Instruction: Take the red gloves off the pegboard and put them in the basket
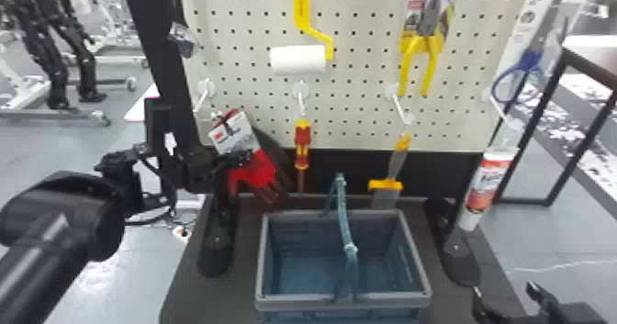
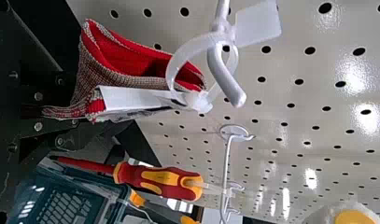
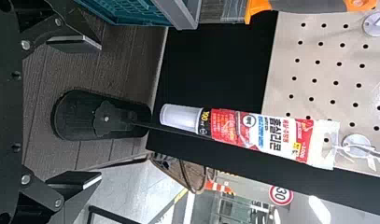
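The red gloves (image 1: 264, 169) hang left of centre in the frame, in front of the pegboard (image 1: 358, 116); they are bright red with dark grey finger ends, partly covered by a slanted white card (image 1: 235, 132) with a small red mark; the cuff gapes, showing a smooth red lining inside a rim of grey and red knit; a translucent plastic loop (image 2: 192, 51) runs from the card over the white hook (image 2: 227, 77), so the gloves are on the pegboard.

The left end effector (image 1: 238, 160) is at the gloves, left of centre; in the left wrist view the end effector (image 2: 38, 112) is narrow, with knit fabric pinched between its fingers and bunched where it enters them; the cuff spreads out beyond the grip. The right end effector (image 1: 507, 293) is at the lower right of the frame, wide, with nothing between its fingers.

The basket (image 1: 344, 301), blue with a grey rim, sits on the dark counter (image 1: 188, 295) at lower centre, its handle (image 1: 344, 217) raised; just right of the gloves hangs a red and yellow screwdriver (image 1: 302, 144), with a scraper (image 1: 390, 185) farther right.
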`<state>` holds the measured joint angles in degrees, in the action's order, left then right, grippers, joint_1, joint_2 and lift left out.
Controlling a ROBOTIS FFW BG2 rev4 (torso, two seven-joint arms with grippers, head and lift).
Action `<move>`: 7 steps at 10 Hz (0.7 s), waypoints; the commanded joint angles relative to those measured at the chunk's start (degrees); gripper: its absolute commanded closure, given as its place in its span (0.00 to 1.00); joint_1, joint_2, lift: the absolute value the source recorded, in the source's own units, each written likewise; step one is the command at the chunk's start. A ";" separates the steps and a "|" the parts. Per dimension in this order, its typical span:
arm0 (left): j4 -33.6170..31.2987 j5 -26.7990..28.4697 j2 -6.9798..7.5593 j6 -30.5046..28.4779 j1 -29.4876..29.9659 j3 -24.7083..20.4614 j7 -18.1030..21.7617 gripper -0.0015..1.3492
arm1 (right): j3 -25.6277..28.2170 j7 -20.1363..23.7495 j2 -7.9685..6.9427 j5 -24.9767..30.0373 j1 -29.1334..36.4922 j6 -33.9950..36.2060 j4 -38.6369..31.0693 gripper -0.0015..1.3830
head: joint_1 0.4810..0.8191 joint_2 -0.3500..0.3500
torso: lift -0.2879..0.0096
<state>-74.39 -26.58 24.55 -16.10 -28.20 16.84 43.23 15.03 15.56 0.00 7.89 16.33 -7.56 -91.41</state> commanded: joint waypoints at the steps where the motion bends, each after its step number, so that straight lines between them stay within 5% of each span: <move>1: -2.34 -0.84 -0.20 -0.86 1.48 -0.76 -1.74 0.90 | 0.00 0.00 -0.05 -0.07 0.11 0.00 0.00 0.22 | 0.20 0.50 | 0.63; 7: -11.13 -1.46 -2.05 -4.11 6.58 -4.89 -7.98 0.90 | 0.18 0.00 -0.05 -0.07 0.37 0.00 -0.09 0.22 | 0.20 0.50 | 0.63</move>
<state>-85.21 -27.71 22.63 -20.14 -21.89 12.05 35.27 15.21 15.56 0.00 7.82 16.68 -7.56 -91.49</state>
